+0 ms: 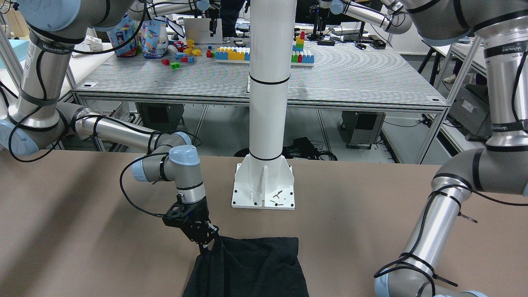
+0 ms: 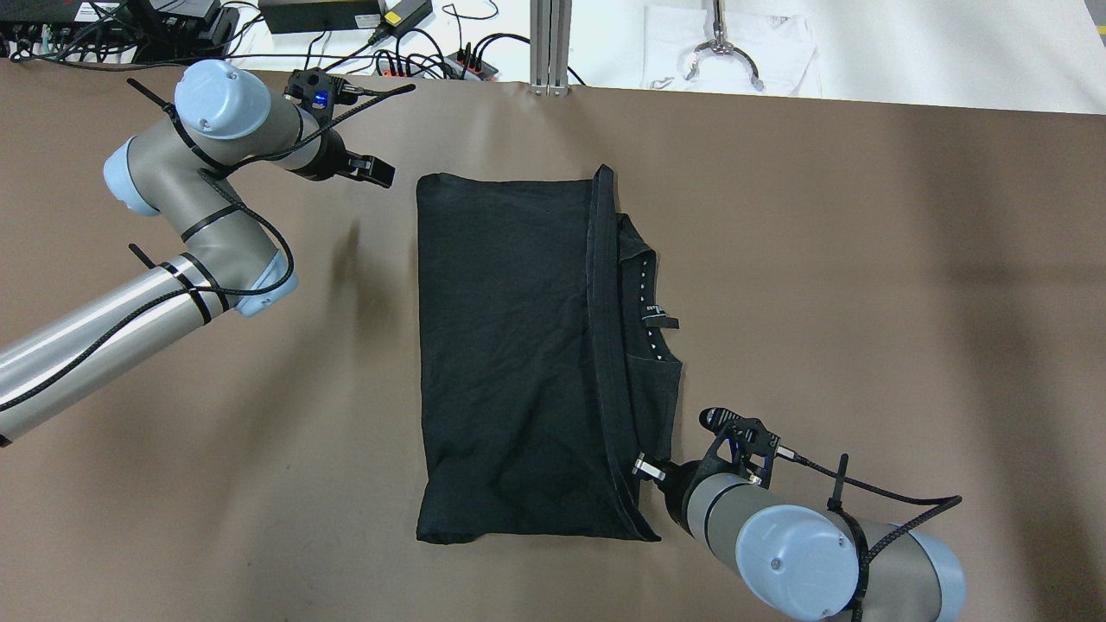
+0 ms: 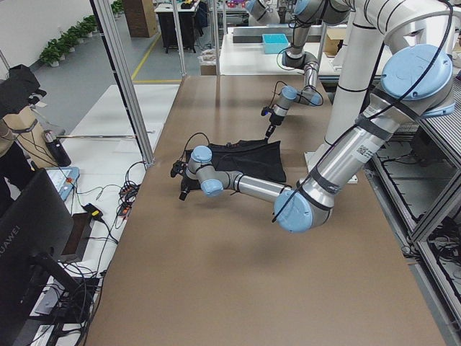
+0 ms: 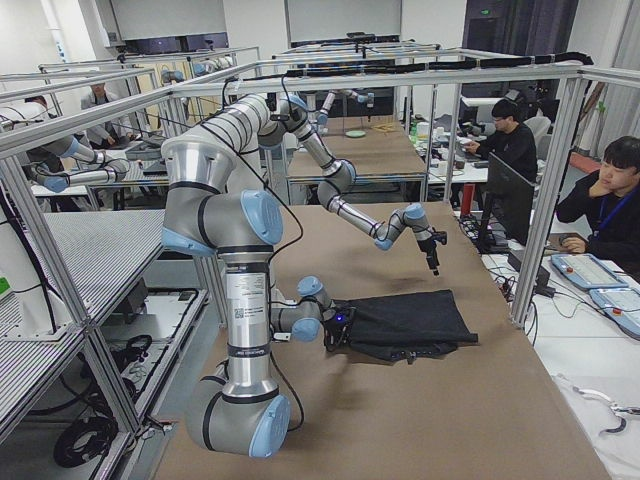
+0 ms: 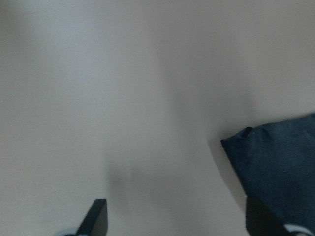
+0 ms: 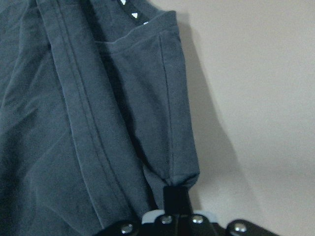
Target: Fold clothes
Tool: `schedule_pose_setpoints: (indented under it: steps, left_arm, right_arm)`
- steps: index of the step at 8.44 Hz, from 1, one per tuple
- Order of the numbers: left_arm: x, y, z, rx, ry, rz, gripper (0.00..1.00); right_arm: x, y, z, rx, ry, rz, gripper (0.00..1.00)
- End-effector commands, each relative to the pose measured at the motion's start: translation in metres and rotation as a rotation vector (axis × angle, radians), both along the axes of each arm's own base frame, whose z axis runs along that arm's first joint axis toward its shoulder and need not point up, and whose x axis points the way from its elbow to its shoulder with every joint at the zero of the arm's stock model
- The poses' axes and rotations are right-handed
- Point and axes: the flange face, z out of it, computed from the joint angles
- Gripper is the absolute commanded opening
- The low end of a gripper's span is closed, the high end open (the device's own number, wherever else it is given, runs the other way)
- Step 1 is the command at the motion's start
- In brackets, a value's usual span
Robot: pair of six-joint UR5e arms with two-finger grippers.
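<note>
– Table (image 2: 864,259) room?
– Wide bare brown surface on both sides of the clothes (image 2: 510,363), which lie flat mid-table, folded, with the hemmed edge running down their right side.
– Obstacles?
– The white pillar base (image 1: 264,185) stands near the robot-side edge, apart from the cloth.
– Grippers?
– The right gripper (image 2: 646,467) is clamped on the cloth's near right corner. The left gripper (image 5: 179,221) hangs with its fingers apart over bare table, just beside the far left corner.

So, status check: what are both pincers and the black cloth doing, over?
Left pincer open, beside the black cloth, not touching. Right pincer shut on its near right corner. Cloth part-folded, mostly flat. White pillar base stands apart.
</note>
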Motion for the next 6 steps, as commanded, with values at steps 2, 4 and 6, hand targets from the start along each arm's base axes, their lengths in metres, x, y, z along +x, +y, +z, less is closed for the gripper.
schedule_pose_setpoints:
  steps: [2, 4, 6]
  left_arm:
    - [0.004, 0.002, 0.0, 0.0, 0.001, 0.004, 1.0]
    - [0.005, 0.003, 0.001, -0.001, 0.001, 0.005, 1.0]
    - [0.008, 0.005, 0.001, -0.002, 0.001, 0.009, 1.0]
  right_arm:
    - [-0.007, -0.004, 0.02, 0.054, 0.228, -0.022, 0.95]
    - [-0.005, -0.024, -0.005, 0.253, 0.323, -0.154, 0.95]
    - [-0.011, -0.05, -0.031, 0.294, 0.364, -0.16, 0.95]
